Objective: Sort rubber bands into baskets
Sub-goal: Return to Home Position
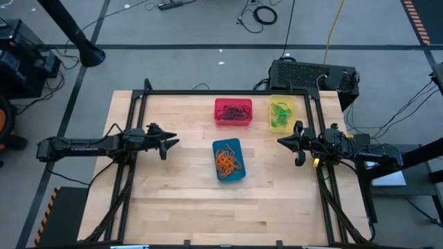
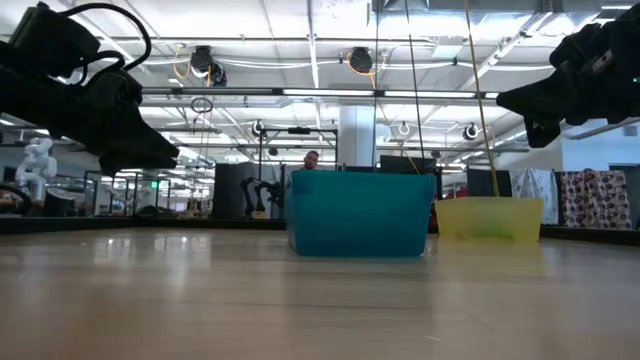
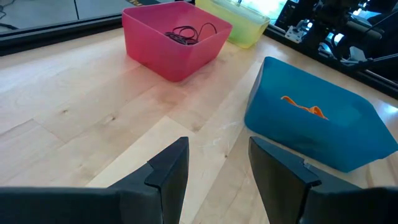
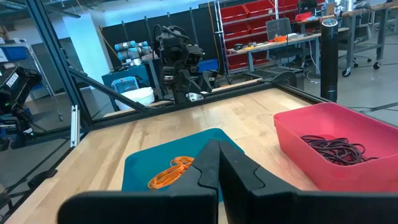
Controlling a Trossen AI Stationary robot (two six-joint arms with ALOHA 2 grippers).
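Observation:
Three baskets stand on the wooden table: a red one (image 1: pixel 233 111) with dark rubber bands (image 4: pixel 336 149), a yellow one (image 1: pixel 281 113) with green rubber bands (image 1: pixel 279 115), and a blue one (image 1: pixel 229 160) with orange rubber bands (image 1: pixel 228 162). My left gripper (image 1: pixel 168 144) hovers open at the table's left side, pointing toward the baskets, nothing between its fingers (image 3: pixel 168 171). My right gripper (image 1: pixel 285 142) hovers shut at the right side, just near of the yellow basket, facing the blue one.
A black metal frame (image 1: pixel 221 92) runs around the table's far, left and right edges. Bare wood lies near of the blue basket and between my left gripper and the baskets. A black box (image 1: pixel 313 75) sits behind the far right corner.

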